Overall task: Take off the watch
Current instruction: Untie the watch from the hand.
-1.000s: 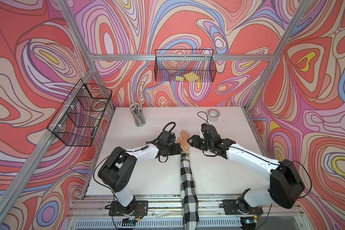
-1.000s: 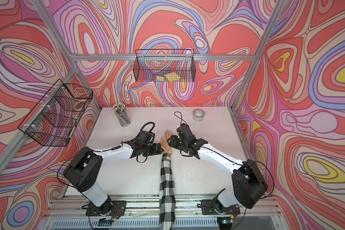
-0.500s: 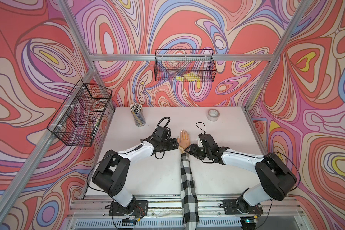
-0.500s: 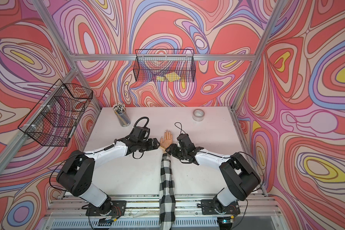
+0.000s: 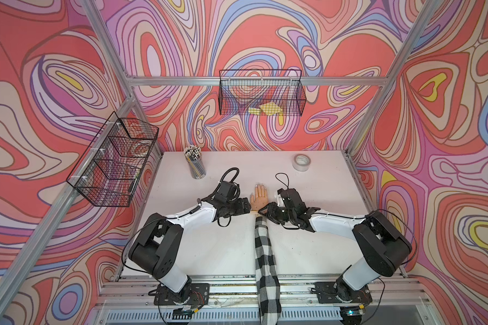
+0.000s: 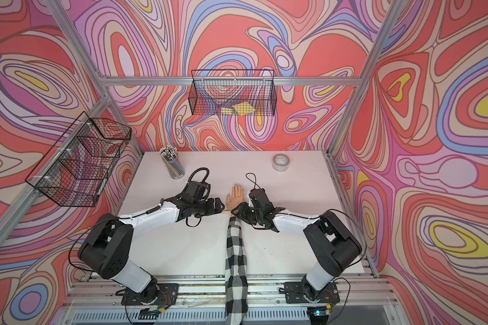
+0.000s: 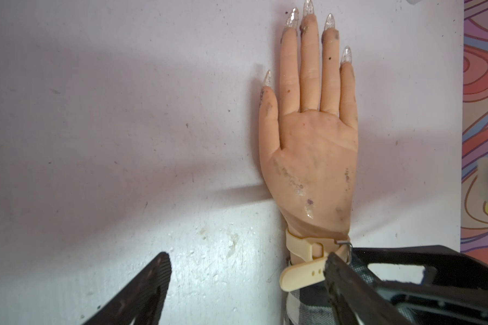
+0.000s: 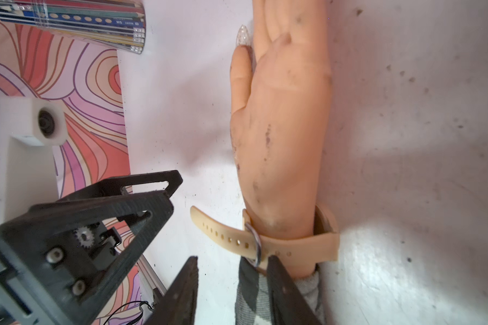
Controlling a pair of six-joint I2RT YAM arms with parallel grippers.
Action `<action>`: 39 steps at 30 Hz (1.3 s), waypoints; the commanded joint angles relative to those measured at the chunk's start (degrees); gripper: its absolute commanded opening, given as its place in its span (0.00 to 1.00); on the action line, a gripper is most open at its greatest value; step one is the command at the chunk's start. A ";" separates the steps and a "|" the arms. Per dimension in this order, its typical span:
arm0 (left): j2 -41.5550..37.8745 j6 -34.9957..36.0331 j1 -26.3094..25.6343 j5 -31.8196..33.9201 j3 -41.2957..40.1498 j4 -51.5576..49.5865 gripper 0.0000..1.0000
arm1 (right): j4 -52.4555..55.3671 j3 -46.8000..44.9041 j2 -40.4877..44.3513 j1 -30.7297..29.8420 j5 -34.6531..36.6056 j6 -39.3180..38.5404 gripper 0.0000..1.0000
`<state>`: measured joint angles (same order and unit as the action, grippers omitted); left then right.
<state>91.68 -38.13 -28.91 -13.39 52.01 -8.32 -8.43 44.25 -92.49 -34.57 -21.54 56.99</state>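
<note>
down at the middle of the white table (image 5: 209,253) a mannequin hand (image 7: 310,157) lies flat with its fingers pointing away from the robot. a checked sleeve (image 5: 265,253) trails back toward the base, and i'd guess it is laid out like that so both arms can reach the wrist, one from each side. the watch (image 8: 296,244) sits round that wrist, right beside the cuff, with its cream strap snug against the skin. the loose tail (image 8: 217,230) juts out free toward the left gripper (image 7: 247,257), but it runs through the metal buckle (image 8: 254,247), so to my eye the watch is not off yet. the right gripper (image 8: 233,259) reaches in from its side with its jaws partly apart. one finger tip is right at the strap beside the buckle, and in the wrist view the buckle lies in the gap. nothing is pinched that i can see, and it looks placed to steady or catch the clasp. the left gripper faces it across the wrist with jaws spread wide and the tail just ahead of them, holding nothing. that reads to me as lining up to take the tail and draw it back through the buckle. whether the pin sits in a hole i cannot tell. the tape roll (image 5: 302,162) and pencil cup (image 5: 196,166) stand well apart at the far edge, out of the way.
</note>
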 commanded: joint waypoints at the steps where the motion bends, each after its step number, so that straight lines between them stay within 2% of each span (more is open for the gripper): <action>1: -1.39 -0.02 0.51 1.04 -1.03 -0.38 0.87 | -2.27 1.27 -0.81 0.07 -1.38 0.87 0.40; 15: -2.03 -0.02 1.40 1.33 -1.78 -0.21 0.87 | -0.45 6.11 -4.22 -1.03 -2.31 0.15 0.34; 28: -1.79 0.10 2.02 1.86 -2.50 -1.14 0.87 | 8.73 1.60 4.60 -0.15 5.10 -3.55 0.36; 39: 0.22 -0.42 2.83 1.69 -1.94 -5.33 0.87 | 7.03 3.48 0.59 -0.07 2.94 -4.25 0.35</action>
<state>91.15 -38.17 -26.24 -11.92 50.11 -11.09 -0.86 46.41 -90.39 -34.89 -18.28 53.87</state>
